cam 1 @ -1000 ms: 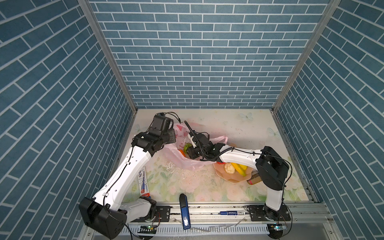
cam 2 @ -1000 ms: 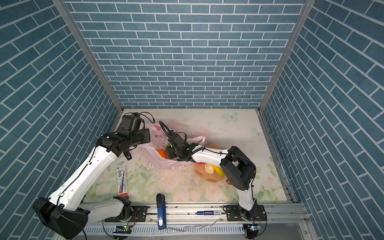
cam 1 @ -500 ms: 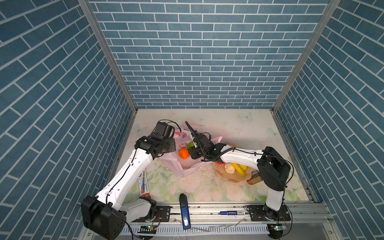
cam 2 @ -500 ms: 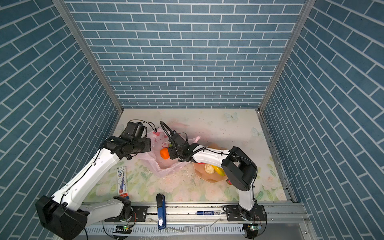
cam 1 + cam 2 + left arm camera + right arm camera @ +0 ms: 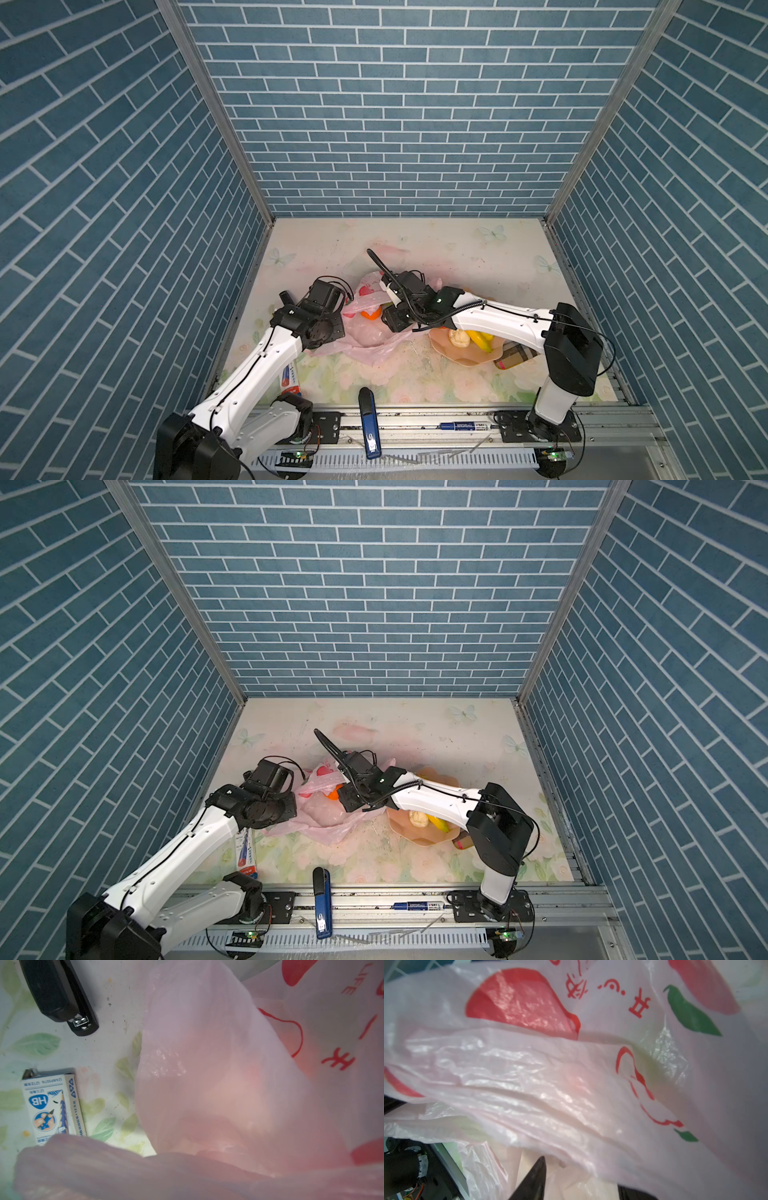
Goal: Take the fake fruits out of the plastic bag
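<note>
Top views, both: floral-printed tabletop (image 5: 457,257) carries everything. Thin translucent pink plastic bag (image 5: 370,338) with red printed marks lies crumpled left of centre, between the two arms. Peach-coloured scalloped plate (image 5: 469,362) sits just beside it, on the right.

Left gripper (image 5: 345,308) is at the bag's left edge, closed. In the left wrist view film drapes over it, so it reads as pinching the plastic bag.

Right gripper (image 5: 388,322) is at the bag mouth. The right wrist view shows dark fingertips (image 5: 534,1176) standing apart with film over them; whether anything is held, cannot tell.

Out of the bag: yellow toy banana (image 5: 480,340), one knobbly cream ball (image 5: 458,338) and a red fruit, all on the plate.

In the bag: knobbly orange ball (image 5: 371,314) at the mouth, beside the right gripper. A greenish patch (image 5: 652,1068) shows through the film; count of what lies inside unclear.

Judgement: task partly done. At least three fruits are out, the orange one looks nearest to removal, and the rest are yet to come out.
</note>
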{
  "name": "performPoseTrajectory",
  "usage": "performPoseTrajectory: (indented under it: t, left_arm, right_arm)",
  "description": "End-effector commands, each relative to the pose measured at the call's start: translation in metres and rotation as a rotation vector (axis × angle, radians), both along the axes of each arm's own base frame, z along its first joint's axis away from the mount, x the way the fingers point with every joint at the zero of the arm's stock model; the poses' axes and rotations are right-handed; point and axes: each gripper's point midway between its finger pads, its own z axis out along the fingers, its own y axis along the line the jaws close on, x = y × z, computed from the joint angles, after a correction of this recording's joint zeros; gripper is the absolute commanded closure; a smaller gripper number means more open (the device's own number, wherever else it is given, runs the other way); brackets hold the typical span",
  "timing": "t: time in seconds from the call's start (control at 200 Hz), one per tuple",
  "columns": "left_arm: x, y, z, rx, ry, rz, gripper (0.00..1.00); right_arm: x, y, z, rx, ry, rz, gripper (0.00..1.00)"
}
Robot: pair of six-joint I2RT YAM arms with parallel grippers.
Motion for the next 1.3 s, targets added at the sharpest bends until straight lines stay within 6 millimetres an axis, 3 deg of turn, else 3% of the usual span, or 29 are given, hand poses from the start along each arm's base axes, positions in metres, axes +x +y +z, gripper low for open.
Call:
performPoseTrajectory:
  t: [0.0, 0.13, 0.155, 0.435, 0.69, 1.03, 1.29]
  left_arm:
    - [0.01, -0.004, 0.006, -0.084, -0.088, 0.08, 1.0]
    - [0.013, -0.004, 0.016, -0.12, -0.147, 0.11, 1.0]
    - [0.009, -0.003, 0.008, -0.117, -0.134, 0.115, 1.0]
    - [0.017, -0.013, 0.009, -0.193, -0.172, 0.132, 1.0]
    - [0.019, -0.021, 0.008, -0.244, -0.174, 0.12, 1.0]
    - [0.012, -0.025, 0.004, -0.263, -0.163, 0.098, 1.0]
    - [0.013, -0.031, 0.003, -0.275, -0.15, 0.061, 1.0]
  right_arm:
    - [0.011, 0.011, 0.008, 0.009, 0.02, -0.07, 0.43]
    - [0.014, 0.018, 0.002, 0.009, 0.042, -0.101, 0.42]
    - [0.014, 0.018, 0.002, 0.007, 0.045, -0.106, 0.42]
    - [0.023, 0.022, -0.008, -0.045, 0.045, -0.184, 0.41]
    - [0.047, 0.025, -0.022, -0.066, 0.029, -0.33, 0.32]
    - [0.064, 0.007, -0.018, -0.082, -0.021, -0.488, 0.29]
    - [0.078, 0.016, -0.012, -0.025, -0.037, -0.507, 0.25]
